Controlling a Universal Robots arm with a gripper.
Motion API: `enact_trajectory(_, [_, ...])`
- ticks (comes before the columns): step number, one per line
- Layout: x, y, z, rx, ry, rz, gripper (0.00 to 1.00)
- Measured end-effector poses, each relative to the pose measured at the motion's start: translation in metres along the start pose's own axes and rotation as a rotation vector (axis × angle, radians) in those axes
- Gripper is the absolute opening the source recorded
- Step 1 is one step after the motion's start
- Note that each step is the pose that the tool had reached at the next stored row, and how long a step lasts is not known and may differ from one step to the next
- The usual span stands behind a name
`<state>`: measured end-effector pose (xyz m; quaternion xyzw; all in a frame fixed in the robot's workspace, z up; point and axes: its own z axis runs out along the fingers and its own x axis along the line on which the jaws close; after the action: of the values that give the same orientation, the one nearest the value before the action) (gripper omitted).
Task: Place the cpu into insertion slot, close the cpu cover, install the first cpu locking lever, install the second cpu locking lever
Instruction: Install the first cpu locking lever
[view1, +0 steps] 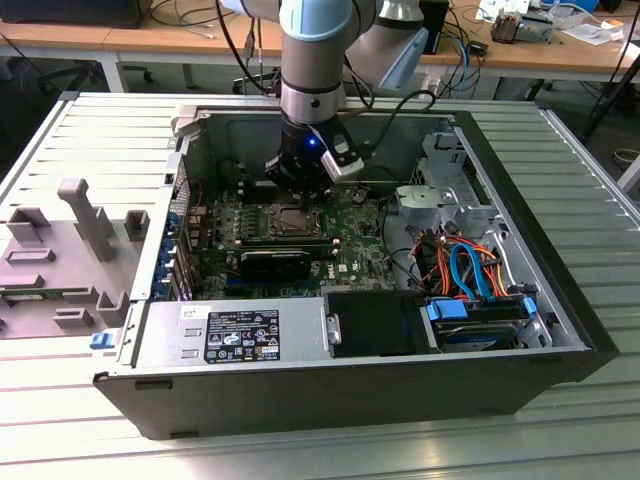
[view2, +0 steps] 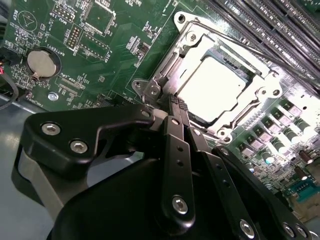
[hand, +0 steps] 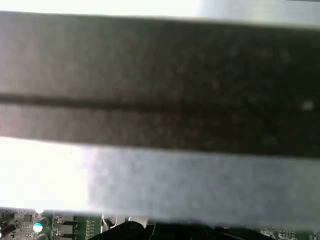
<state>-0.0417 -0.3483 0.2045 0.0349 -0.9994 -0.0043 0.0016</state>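
The cpu (view2: 212, 86) lies flat in the insertion slot (view2: 150, 88), its metal top glaring bright. The cpu cover (view2: 264, 85) is down over it, framing the chip through its square window. My gripper (view2: 178, 103) is shut, its black fingers (view2: 175, 150) pressed together with the tips at the slot's metal rim, beside one corner of the cover. Nothing shows between the fingers. In the exterior view the gripper (view1: 300, 186) points down inside the computer case, just behind the slot (view1: 297, 221) on the green board.
Long black memory slots (view2: 260, 20) run beside the slot, and a coin battery (view2: 42, 61) sits on the board. The open case (view1: 560, 300) holds a black card (view1: 275, 262), a power supply (view1: 240, 332) and a drive cage with cables (view1: 470, 270). A grey fixture (view1: 80, 240) lies at the exterior view's left.
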Motion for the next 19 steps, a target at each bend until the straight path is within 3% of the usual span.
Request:
enact_trajectory(6, [0.0000,-0.0008,-0.0016,-0.0004,-0.0005,0.000,0.11])
enact_trajectory(8, [0.0000,-0.0007,-0.0103,0.0000,-0.0012,0.000,0.11])
enact_trajectory(11, [0.0004,-0.0006,-0.0165,0.0002,-0.0025,0.000,0.11])
enact_trajectory(19, [0.0204,-0.0008,-0.0197,0.0015,-0.0206,0.000,0.11])
